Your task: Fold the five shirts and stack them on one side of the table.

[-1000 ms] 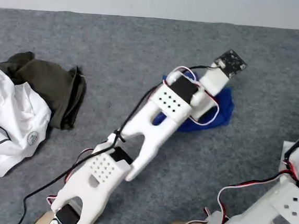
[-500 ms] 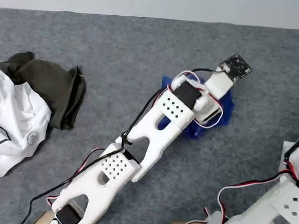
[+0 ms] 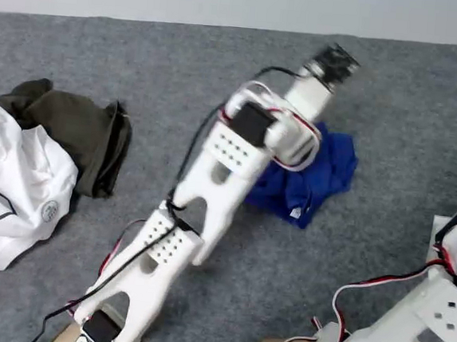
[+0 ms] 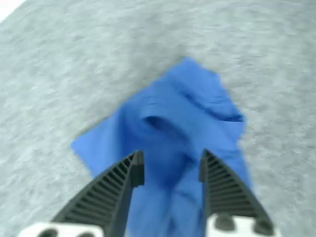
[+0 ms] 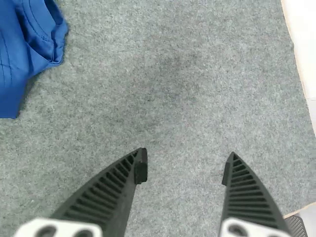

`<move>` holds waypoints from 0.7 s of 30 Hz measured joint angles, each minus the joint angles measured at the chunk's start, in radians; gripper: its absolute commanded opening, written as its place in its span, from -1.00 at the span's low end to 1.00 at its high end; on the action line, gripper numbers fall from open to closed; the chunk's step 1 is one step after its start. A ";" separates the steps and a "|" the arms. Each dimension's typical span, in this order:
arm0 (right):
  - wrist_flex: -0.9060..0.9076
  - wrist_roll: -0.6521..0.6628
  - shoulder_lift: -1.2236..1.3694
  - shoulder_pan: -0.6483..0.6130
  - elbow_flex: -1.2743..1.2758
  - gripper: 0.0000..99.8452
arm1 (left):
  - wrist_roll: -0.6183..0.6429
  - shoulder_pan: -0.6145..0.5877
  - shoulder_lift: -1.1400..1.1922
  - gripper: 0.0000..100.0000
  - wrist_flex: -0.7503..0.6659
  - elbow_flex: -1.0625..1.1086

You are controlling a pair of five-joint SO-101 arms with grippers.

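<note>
The left jaws are spread apart over the blue shirt (image 4: 182, 113), with nothing clamped. The right jaws are likewise apart, above the grey surface (image 5: 173, 74). The blue shirt is seen crumpled in a loose heap toward 3 o'clock from the surface's centre, its 9 o'clock edge covered by the left arm (image 3: 212, 177). At 9 o'clock an olive shirt (image 3: 72, 129) is bunched against a white shirt (image 3: 10, 192).

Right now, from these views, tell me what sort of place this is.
Likely a robot test bench: a grey mat spread flat, a white arm with bare wiring over a blue shirt, and a white shirt crumpled at the edge.
</note>
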 measured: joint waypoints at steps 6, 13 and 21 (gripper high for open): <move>0.000 -0.084 0.002 -0.114 0.052 -0.51 | 0.000 -0.097 -0.051 -0.99 0.000 0.055; -0.003 -0.244 0.166 -0.356 0.034 -0.86 | 0.000 -0.201 -0.354 -0.99 0.002 0.413; -0.008 -0.298 0.410 -0.477 -0.123 -0.95 | -0.009 -0.341 -0.916 -0.99 0.002 1.048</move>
